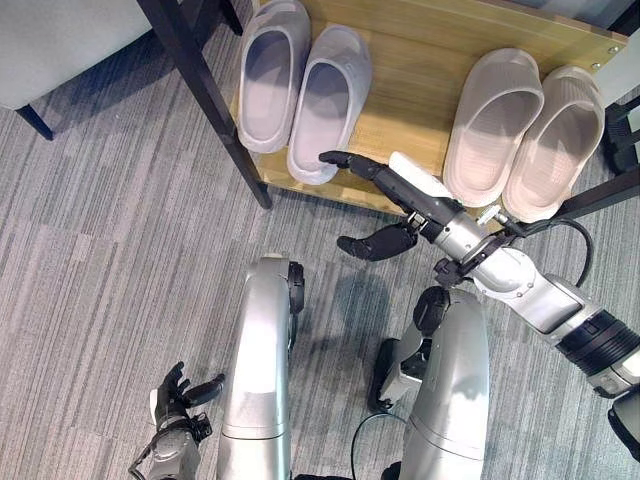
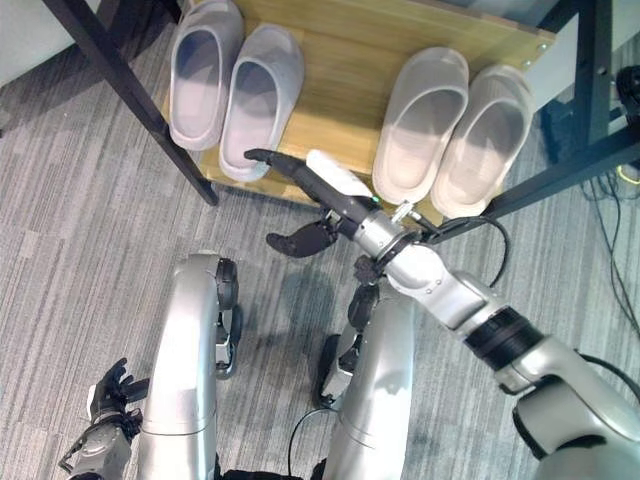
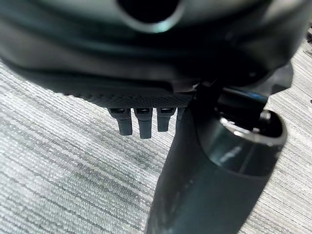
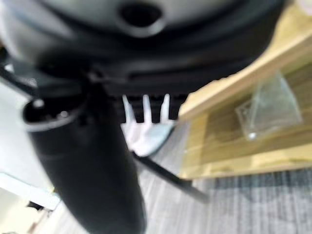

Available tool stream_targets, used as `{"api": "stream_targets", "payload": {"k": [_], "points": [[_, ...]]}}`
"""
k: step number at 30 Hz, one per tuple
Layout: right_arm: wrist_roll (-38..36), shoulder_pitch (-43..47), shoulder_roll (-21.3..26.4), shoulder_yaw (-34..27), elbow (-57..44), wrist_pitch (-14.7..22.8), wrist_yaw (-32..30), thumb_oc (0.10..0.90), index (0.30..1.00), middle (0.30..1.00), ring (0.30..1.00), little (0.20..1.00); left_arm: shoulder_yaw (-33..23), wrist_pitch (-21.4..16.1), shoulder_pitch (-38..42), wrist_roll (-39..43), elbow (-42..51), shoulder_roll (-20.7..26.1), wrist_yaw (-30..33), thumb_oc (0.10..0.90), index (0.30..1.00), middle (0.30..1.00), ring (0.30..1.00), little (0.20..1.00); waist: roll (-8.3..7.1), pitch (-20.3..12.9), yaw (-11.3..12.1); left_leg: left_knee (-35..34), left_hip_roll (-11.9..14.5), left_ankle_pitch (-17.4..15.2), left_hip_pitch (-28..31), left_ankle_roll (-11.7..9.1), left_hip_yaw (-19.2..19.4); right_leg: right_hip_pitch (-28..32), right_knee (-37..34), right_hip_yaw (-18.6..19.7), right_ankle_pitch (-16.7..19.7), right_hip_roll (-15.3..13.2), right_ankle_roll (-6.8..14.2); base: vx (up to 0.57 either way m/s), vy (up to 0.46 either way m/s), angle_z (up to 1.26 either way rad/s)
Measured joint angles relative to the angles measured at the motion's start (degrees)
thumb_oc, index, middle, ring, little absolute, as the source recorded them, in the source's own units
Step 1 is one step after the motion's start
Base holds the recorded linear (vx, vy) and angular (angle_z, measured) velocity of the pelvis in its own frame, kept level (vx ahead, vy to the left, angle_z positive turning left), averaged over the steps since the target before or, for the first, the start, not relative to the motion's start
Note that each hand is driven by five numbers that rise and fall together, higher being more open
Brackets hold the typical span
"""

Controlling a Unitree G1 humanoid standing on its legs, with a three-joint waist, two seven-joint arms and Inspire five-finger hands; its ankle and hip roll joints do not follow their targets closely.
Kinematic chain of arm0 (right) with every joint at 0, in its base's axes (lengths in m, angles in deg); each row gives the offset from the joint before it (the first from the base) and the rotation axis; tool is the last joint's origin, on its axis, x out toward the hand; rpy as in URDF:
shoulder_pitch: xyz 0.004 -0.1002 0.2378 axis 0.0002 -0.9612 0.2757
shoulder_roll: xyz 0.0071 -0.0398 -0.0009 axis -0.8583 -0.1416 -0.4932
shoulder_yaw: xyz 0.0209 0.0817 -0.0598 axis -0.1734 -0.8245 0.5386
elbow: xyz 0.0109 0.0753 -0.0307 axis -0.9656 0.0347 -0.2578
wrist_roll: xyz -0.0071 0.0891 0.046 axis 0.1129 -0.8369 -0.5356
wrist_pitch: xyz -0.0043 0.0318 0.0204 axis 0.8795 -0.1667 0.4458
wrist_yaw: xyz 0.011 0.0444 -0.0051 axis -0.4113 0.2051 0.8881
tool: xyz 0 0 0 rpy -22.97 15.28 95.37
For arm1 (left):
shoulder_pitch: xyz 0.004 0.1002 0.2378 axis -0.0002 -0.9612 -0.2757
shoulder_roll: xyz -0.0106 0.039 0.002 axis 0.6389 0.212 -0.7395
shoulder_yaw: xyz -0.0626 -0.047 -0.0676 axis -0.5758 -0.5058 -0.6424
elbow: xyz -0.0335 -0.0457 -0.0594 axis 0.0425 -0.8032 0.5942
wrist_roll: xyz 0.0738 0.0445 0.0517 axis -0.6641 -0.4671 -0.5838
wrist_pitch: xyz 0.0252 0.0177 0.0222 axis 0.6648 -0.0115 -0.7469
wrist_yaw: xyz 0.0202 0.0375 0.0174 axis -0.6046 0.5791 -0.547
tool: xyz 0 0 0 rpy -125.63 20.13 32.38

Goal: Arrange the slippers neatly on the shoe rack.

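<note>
My left hand (image 1: 180, 395) hangs low by the carpet, fingers loosely spread, holding nothing. My right hand (image 1: 395, 200) is spread too, empty, reaching w/ fingers over the shoe rack (image 1: 400, 60) edge. Farther on, both pairs on the shelf — lilac slippers (image 1: 300, 85), beige slippers (image 1: 520, 125). Prob. light, squashy foam; I'd grab at the heel rim.

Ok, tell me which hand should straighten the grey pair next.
Right. The right hand is open, stretched over the shoe rack edge beside the grey slippers. The left hand hangs low over the carpet, far from them.

Both eye views look down on the shoe rack (image 1: 400, 90); wrist views sit close.
</note>
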Motion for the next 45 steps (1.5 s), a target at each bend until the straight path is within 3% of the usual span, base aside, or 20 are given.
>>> {"api": "stream_targets", "payload": {"k": [25, 45], "points": [[-0.2, 7.8, -2.4, 2.2, 10.2, -0.2, -3.3, 0.800, 0.900, 0.900, 0.900, 0.900, 0.4, -0.3, 0.0, 0.5, -1.8, 0.0, 0.0, 0.800, 0.900, 0.900, 0.900, 0.900, 0.23, 0.0, 1.0, 0.1, -0.6, 0.0, 0.0, 0.0, 0.0, 0.3, 0.1, 0.0, 0.0, -0.4, 0.1, 0.00, 0.000, 0.00], [0.4, 17.6, -2.6, 9.2, 20.2, -0.6, -5.1, 0.800, 0.900, 0.900, 0.900, 0.900, 0.8, -0.9, 0.0, 0.5, -3.7, 0.1, 0.0, 0.800, 0.900, 0.900, 0.900, 0.900, 0.72, -0.1, 1.4, 0.3, -0.7, 0.0, -0.1, 0.0, 0.1, 0.3, 0.6, 0.2, -0.3, -0.6, 0.4, 0.00, 0.000, 0.00]]}}
